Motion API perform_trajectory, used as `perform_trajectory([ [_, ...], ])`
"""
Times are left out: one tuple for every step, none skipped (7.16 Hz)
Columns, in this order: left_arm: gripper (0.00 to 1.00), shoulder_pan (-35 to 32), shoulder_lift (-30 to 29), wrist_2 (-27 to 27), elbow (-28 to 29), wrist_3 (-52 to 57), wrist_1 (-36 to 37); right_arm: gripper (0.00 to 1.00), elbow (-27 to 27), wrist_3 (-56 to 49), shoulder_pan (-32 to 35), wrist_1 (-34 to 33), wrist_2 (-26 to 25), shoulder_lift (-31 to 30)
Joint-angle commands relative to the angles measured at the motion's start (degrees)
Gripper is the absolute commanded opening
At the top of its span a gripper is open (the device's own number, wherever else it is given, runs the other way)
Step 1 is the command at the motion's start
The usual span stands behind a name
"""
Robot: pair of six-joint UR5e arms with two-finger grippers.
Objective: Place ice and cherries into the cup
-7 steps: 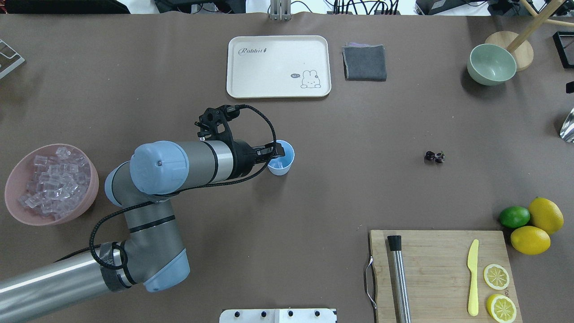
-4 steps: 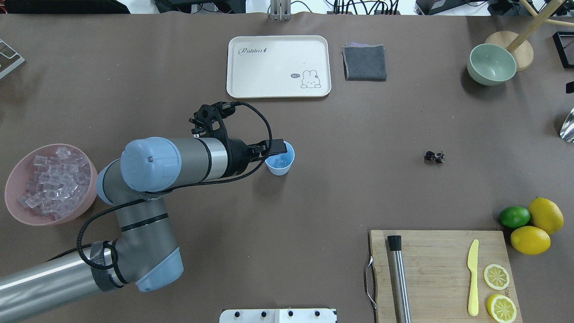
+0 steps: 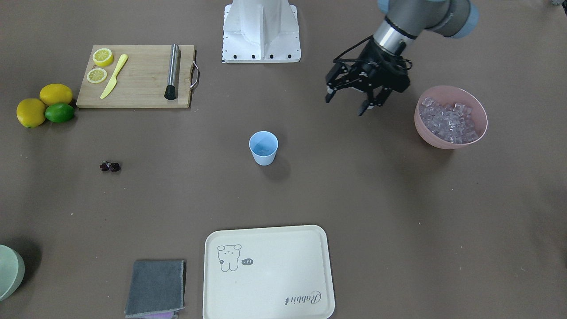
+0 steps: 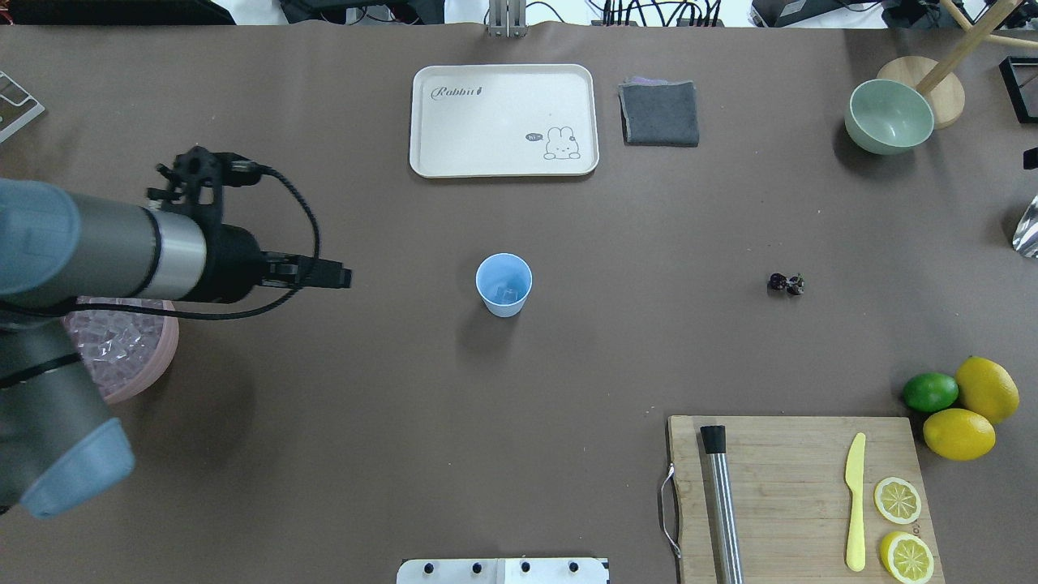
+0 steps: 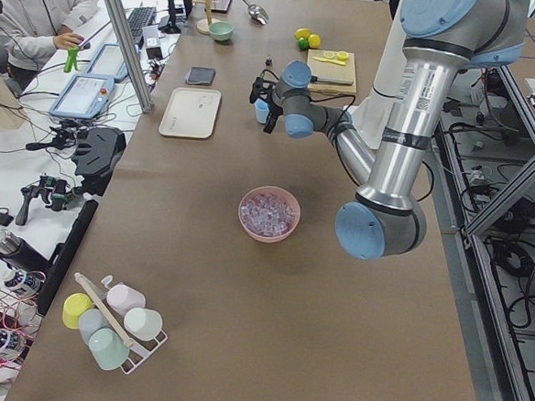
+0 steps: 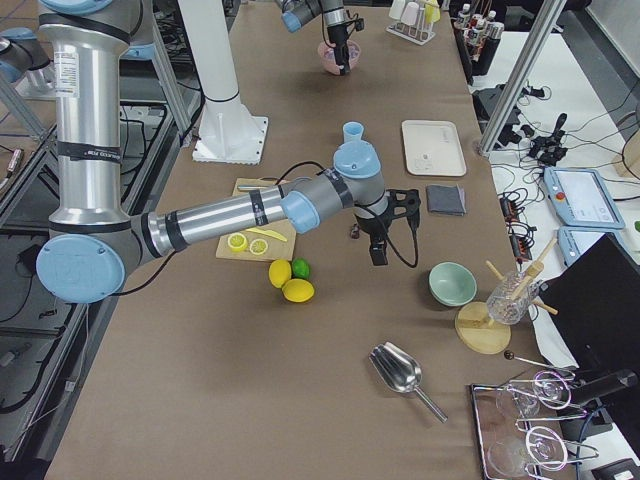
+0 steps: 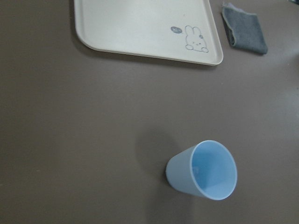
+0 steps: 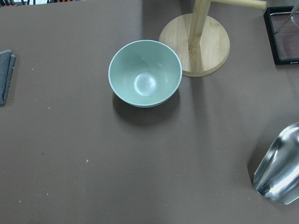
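Observation:
The light blue cup (image 4: 503,284) stands upright mid-table and also shows in the front view (image 3: 263,148) and the left wrist view (image 7: 203,170). A clear ice cube (image 4: 508,293) lies inside it. The other ice (image 3: 449,120) fills the pink bowl (image 3: 426,133) at the table's left end. My left gripper (image 3: 347,105) is open and empty; it hangs above the table between the cup and the pink bowl, close to the bowl. The cherries (image 4: 785,283) lie alone on the table right of the cup. My right gripper (image 6: 378,252) is empty too, but it shows only side-on in the right side view, so I cannot tell whether it is open.
A cream tray (image 4: 503,120) and a grey cloth (image 4: 659,113) lie at the far side. A pale green bowl (image 4: 889,116) and a wooden stand sit at the far right. A cutting board (image 4: 795,495) with a knife, lemon slices and a metal rod, plus two lemons and a lime (image 4: 930,392), lie at the near right.
My left gripper has pulled away from the cup's rim and moved left, back toward the pink bowl. The cup now stands uncovered with an ice cube in it.

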Motion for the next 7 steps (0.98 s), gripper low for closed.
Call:
perform_trajectory([
  [0.98, -6.7, 15.3, -4.9, -4.5, 26.8, -0.9, 1.00, 0.0, 0.1, 0.0, 0.0, 0.0, 0.0],
  [0.98, -6.9, 20.0, -4.5, -3.5, 31.8, -5.7, 1.00, 0.0, 0.1, 0.0, 0.0, 0.0, -0.1],
  [0.97, -6.8, 21.0, -4.5, 0.0, 33.4, -11.4, 1.00, -0.2, 0.2, 0.0, 0.0, 0.1, 0.0],
  [0.97, -5.6, 24.2, -4.4, 2.2, 36.2, -16.1, 1.00, -0.4, 0.1, 0.0, 0.1, 0.1, 0.0],
  [0.97, -5.6, 27.2, -4.1, 2.6, 44.8, -17.2, 1.00, -0.4, 0.1, 0.0, 0.1, 0.1, 0.0],
  [0.97, -5.6, 28.8, -2.6, 2.7, 49.7, -17.3, 1.00, -0.4, 0.1, 0.0, 0.1, 0.1, 0.0],
  [0.97, -5.5, 29.6, -2.1, 3.8, 50.0, -17.3, 1.00, -0.4, 0.1, -0.1, 0.1, 0.1, 0.0],
])
